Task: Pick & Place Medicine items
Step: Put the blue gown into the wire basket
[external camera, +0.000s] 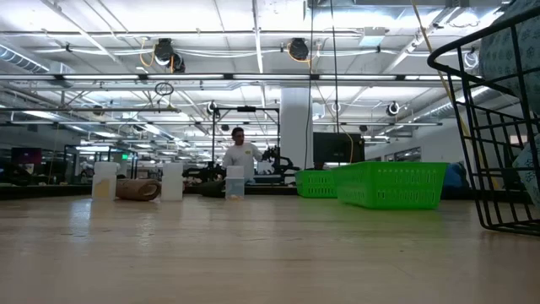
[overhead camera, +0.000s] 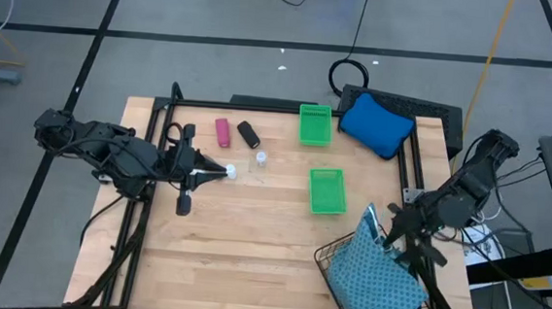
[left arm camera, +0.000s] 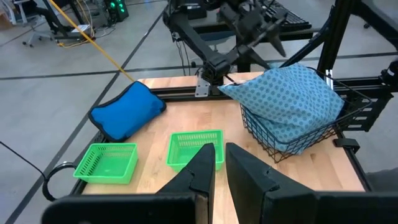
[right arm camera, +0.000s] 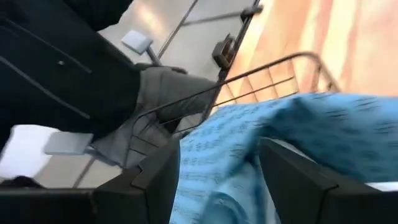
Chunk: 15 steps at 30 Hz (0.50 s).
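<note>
My left gripper [overhead camera: 218, 172] [left arm camera: 221, 155] hovers over the table's left half with its fingers shut and nothing between them. A white vial [overhead camera: 230, 171] shows right at its tip in the high view, and another vial [overhead camera: 261, 158] stands further right. The magenta cylinder [overhead camera: 222, 132] and the black cylinder [overhead camera: 248, 134] lie toward the far edge. The low view shows three vials [external camera: 172, 181] standing upright on the table and a brownish cylinder [external camera: 137, 189] lying on its side. My right gripper [overhead camera: 392, 234] [right arm camera: 217, 149] is open above the teal cloth [right arm camera: 292, 130].
Two green trays [overhead camera: 315, 124] [overhead camera: 327, 190] sit right of centre on the table. A blue pouch [overhead camera: 376, 123] lies at the far right corner. A wire basket [overhead camera: 332, 256] at the near right corner holds the teal patterned cloth [overhead camera: 376, 278]. A person [external camera: 240, 154] stands in the room beyond.
</note>
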Tool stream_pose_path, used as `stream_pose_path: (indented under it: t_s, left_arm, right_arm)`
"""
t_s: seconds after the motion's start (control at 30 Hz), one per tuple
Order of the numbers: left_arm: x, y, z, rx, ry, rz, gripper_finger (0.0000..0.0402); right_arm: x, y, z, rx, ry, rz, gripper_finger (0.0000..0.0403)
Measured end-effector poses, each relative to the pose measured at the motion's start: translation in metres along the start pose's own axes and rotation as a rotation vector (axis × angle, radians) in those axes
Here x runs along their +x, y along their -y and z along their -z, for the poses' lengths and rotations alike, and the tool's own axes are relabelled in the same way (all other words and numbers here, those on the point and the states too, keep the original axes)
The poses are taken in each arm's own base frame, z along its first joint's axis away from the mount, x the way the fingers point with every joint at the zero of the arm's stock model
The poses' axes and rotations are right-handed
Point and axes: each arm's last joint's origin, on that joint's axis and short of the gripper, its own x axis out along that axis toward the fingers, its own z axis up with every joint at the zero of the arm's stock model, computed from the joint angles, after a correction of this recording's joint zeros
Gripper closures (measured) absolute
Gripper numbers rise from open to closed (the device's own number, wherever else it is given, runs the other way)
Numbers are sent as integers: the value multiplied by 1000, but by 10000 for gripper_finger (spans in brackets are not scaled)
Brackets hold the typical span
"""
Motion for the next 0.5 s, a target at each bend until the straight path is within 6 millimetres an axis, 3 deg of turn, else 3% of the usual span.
stream_pose_path:
  t_s: [0.13, 0.27, 0.5]
  left_arm:
    - [0, 0, 0, 2, 0, 0, 355]
    - [0, 0, 0, 1, 0, 0, 355]
    - [0, 0, 0, 7, 0, 0, 355]
  right_arm:
    - [-14, 10, 3, -110, 99, 189, 191]
    - [-14, 17, -1, -177, 252, 446, 191]
    - [24, 33, 18, -206, 198, 588, 191]
